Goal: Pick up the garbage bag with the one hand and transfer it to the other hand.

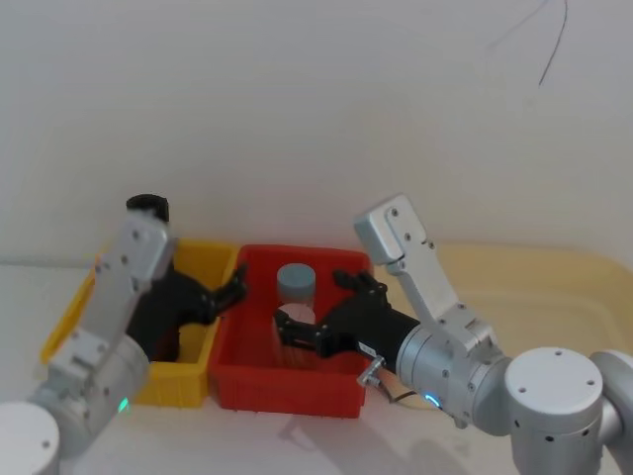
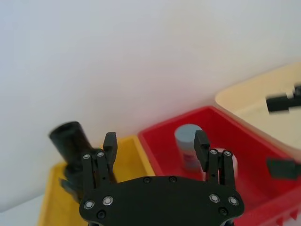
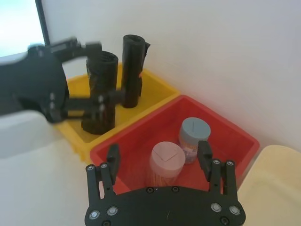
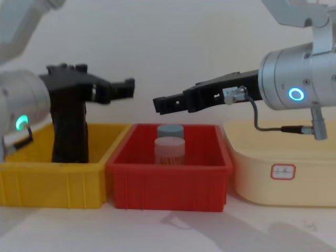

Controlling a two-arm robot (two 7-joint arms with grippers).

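Observation:
The garbage bag (image 3: 101, 82), a black glossy bundle, stands upright in the yellow bin (image 4: 52, 184), and in the chest view the garbage bag (image 4: 68, 139) rises well above the rim. My left gripper (image 4: 126, 86), on the arm with the green ring, is open above the yellow bin right beside the bag. Nothing sits between its fingers (image 2: 109, 141). My right gripper (image 4: 157, 103), on the arm with the blue ring, hovers open above the red bin (image 4: 168, 184) and points toward the left gripper. A small gap separates the two.
A slimmer black cylinder (image 3: 133, 66) stands in the yellow bin behind the bag. The red bin (image 3: 235, 136) holds a grey-lidded jar (image 3: 195, 129) and a pink-lidded jar (image 3: 167, 157). A cream tray (image 4: 283, 173) lies to the right. A white wall is close behind.

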